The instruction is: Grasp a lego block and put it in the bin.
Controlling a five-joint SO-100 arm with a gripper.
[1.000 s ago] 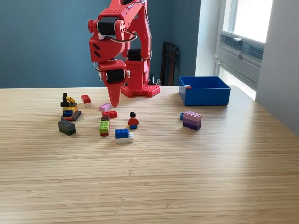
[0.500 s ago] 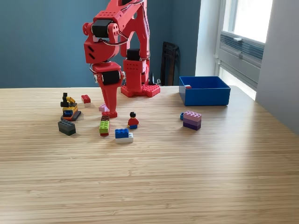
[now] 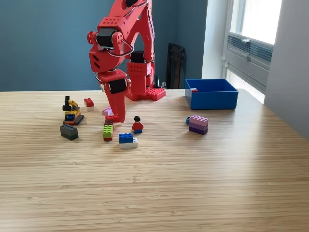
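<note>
My red gripper (image 3: pixel 117 117) points straight down, its tip on the table at a small flat red lego block (image 3: pixel 111 118) that it partly covers. Whether the jaws hold the block cannot be made out. A pink block (image 3: pixel 106 111) lies just behind the tip and a green block (image 3: pixel 107 131) just in front. The blue bin (image 3: pixel 211 100) stands at the exterior view's right, far from the gripper, with a small red piece (image 3: pixel 194 90) inside.
A minifigure (image 3: pixel 137 125) and a blue-on-white block (image 3: pixel 127 139) sit right of the gripper. A purple stack (image 3: pixel 198 124) lies before the bin. At the left are a dark grey block (image 3: pixel 69 132), a yellow-black stack (image 3: pixel 71 112) and a red-white block (image 3: pixel 89 103).
The gripper has come down to the table at the flat red block, and its wrist has tilted slightly. The blocks have not moved.
</note>
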